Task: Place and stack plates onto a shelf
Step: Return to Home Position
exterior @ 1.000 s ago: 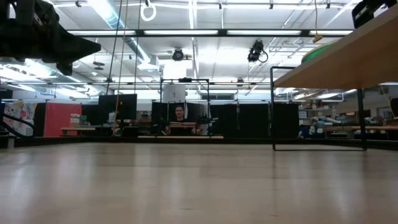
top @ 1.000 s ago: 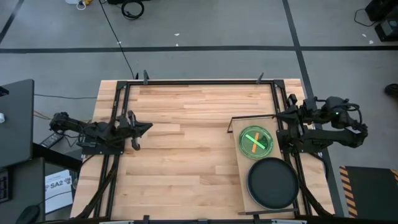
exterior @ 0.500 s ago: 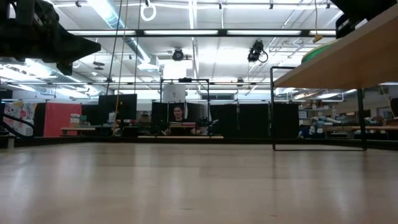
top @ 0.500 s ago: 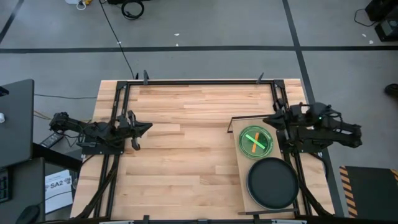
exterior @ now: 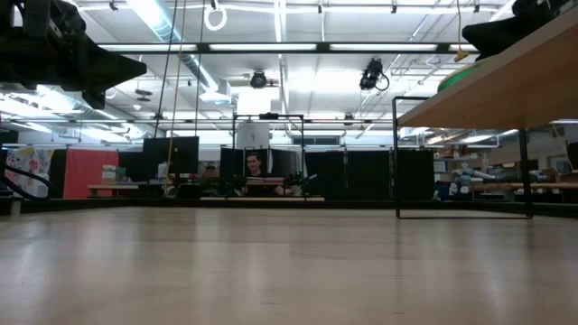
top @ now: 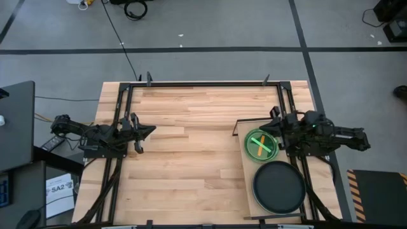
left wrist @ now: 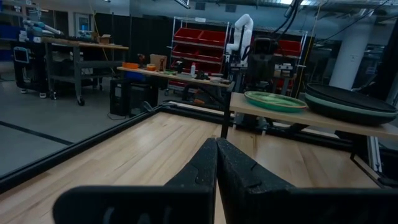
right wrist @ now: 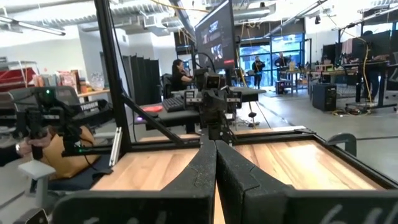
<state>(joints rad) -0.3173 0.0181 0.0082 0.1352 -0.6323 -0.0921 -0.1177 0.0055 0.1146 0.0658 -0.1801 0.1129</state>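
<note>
Green plate (top: pixel 261 144) and black plate (top: pixel 279 187) rest on the shelf (top: pixel 248 159) at the surface's (top: pixel 191 159) 4 o'clock, green toward 12, black toward 6. Left hand (top: pixel 145 130) at 9, right hand (top: pixel 273 124) at 3, both pinched closed, empty.

— Where does the long, narrow light-wood board shelf (top: pixel 248 165) stand?
— On the right side of the planked butcher-block tabletop (top: pixel 191 159), raised above it on thin legs.
— What lies on it?
— The translucent lime green round plate (top: pixel 261 145) lies on the half toward the high view's top. The large matte black round plate (top: pixel 280 187) lies on the other half, just beside it.
— And the arms?
— The right end effector (top: pixel 273 123) hangs over the shelf's upper end, beside the green plate. The left end effector (top: pixel 149 130) is over the tabletop's left side, well apart from the shelf.
</note>
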